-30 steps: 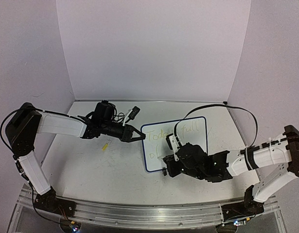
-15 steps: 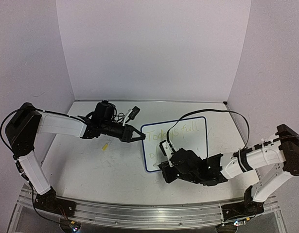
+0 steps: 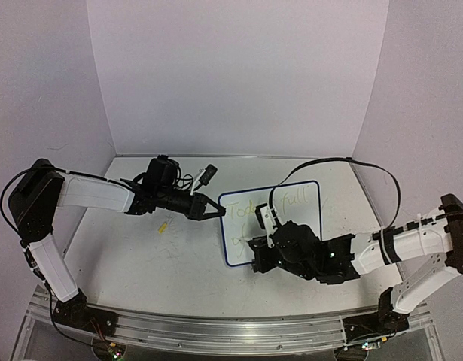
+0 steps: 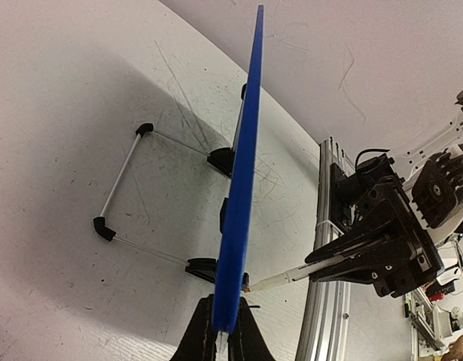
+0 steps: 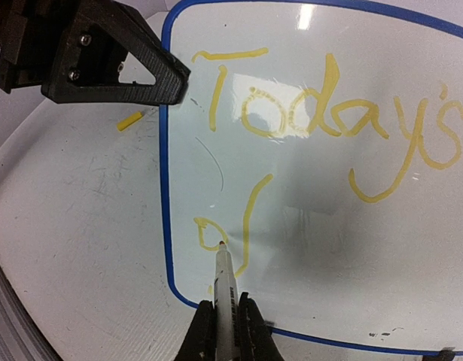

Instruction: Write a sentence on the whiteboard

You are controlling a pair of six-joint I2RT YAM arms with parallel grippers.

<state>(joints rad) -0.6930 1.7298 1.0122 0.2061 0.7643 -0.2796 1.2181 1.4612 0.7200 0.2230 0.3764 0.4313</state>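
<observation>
Toward the near edge of the table [image 3: 141, 263], the right hand [image 5: 225, 320] is closed tight on a white marker [image 5: 224, 278]. The marker runs up between its fingers, and its dark tip touches the whiteboard [image 5: 321, 256] low on the board's left side. The tip sits at the lower right of a small yellow loop, with a long curved stroke just beside it; these begin the second line of the sentence [image 5: 329, 113]. Above them the first line reads "Today's", and the top view shows "full" after it.

The whiteboard stands mid-table between the two arms, its face toward the right arm, propped on black feet [image 4: 220, 159] and a thin wire stand [image 4: 122, 173] behind. At its left edge the left hand [image 4: 222, 327] is clamped shut on the blue frame. Just left of the board, a small yellow piece [image 5: 129, 120] lies on the scuffed table.
</observation>
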